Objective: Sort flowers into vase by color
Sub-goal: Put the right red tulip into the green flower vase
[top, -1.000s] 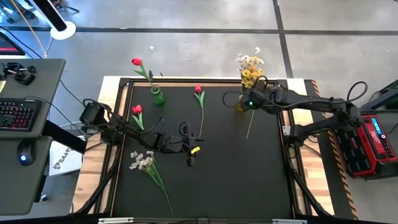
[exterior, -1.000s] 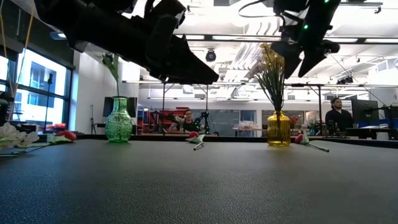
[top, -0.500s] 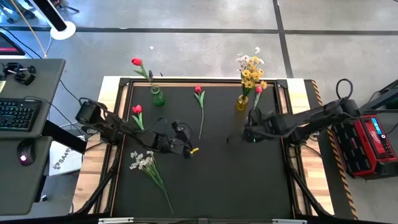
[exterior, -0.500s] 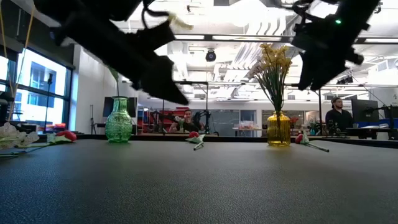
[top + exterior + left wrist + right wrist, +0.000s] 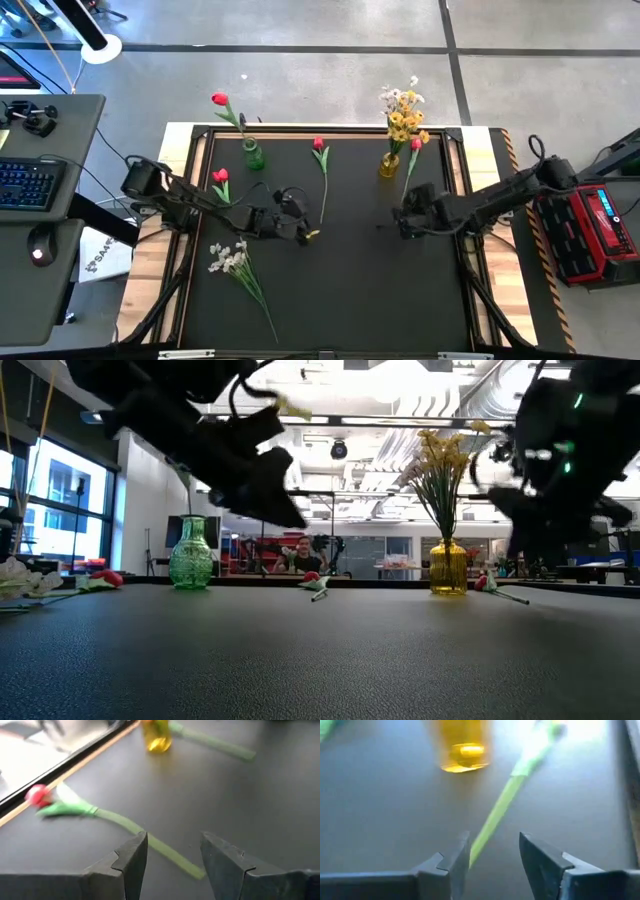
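Since a second ago: right gripper [image 5: 403, 222] drawn back from above the yellow vase [image 5: 389, 165] toward the table's middle, now over the lower stem end of the red tulip [image 5: 415, 144] lying beside that vase; left gripper [image 5: 312, 235] shifted slightly toward the central tulip's stem.

Right gripper: jaws parted, empty, stem tip showing between the fingers [image 5: 454, 865] in the right wrist view, no contact visible. Yellow vase just ahead, holding the yellow spray [image 5: 402, 112].

Left gripper: jaws likewise parted, nothing held, poised at the lower end of the middle tulip [image 5: 319, 146], its stem running between the fingers [image 5: 131, 860] in the left wrist view.

Farther out: green vase [image 5: 254, 155] near the table's far left, one red tulip [image 5: 220, 100] standing in it. Another red tulip [image 5: 220, 177] flat on the mat under the left arm. White spray [image 5: 228, 260] lying at the near left, well apart from both vases.
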